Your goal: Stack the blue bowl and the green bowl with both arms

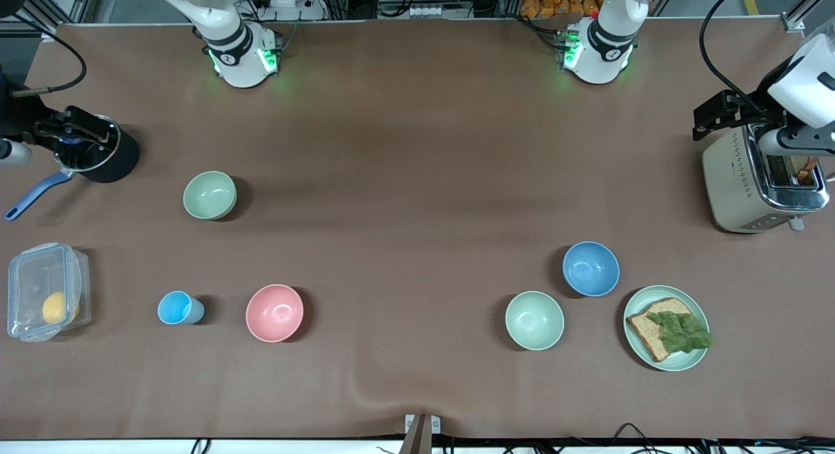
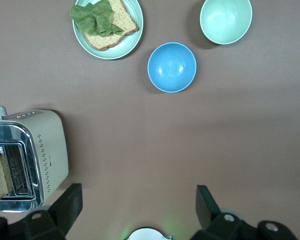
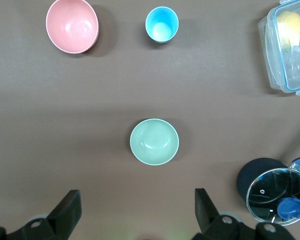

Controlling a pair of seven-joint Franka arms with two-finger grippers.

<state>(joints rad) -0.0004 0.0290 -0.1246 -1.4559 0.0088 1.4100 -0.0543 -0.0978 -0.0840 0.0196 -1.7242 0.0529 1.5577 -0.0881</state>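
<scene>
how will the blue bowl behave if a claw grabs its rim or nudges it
The round matte medium-blue bowl looks stiff and probably light, so a rim pinch should lift it. Its thin rim and curved wall could slip or tilt. Nudged, it would likely slide on the brown table cover, not roll.

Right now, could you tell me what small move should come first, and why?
Probably lower the open right gripper toward the green bowl, since that bowl sits at its end of the table, apart from the blue bowl, at whose end the open left gripper hangs high.

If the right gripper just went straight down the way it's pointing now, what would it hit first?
Probably bare table. The right gripper is open and points down at the cloth, with the green bowl a little ahead of its fingers, though depth is unclear.
</scene>
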